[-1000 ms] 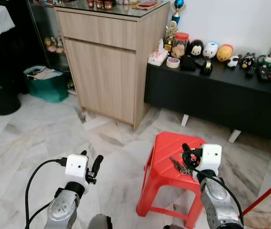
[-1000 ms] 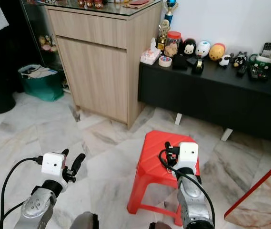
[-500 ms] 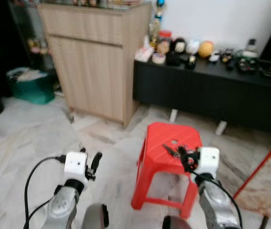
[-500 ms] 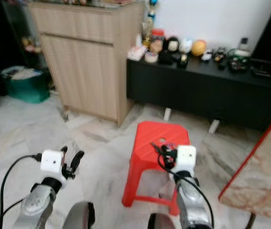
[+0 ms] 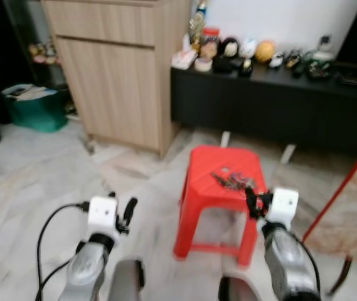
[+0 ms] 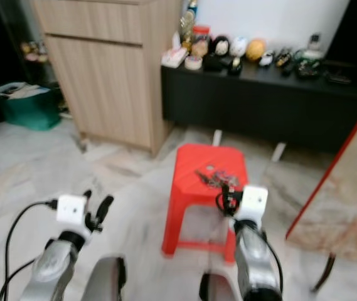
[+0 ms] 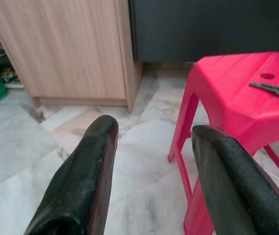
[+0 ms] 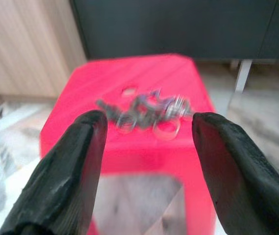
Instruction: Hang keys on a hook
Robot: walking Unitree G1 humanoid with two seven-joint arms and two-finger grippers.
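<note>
A red stool (image 5: 225, 188) stood on the marble floor (image 5: 40, 169); behind it were a wooden cabinet (image 5: 118, 69) and a black bench (image 5: 272, 103) lined with trinkets (image 5: 228, 50).

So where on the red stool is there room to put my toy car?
The stool is bare along its left side and front edge. The keys fill the middle toward the right, and the right gripper, open, hangs by the front right corner.

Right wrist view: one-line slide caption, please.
Open right gripper frames a blurred bunch of metal keys lying on a red plastic stool.
</note>
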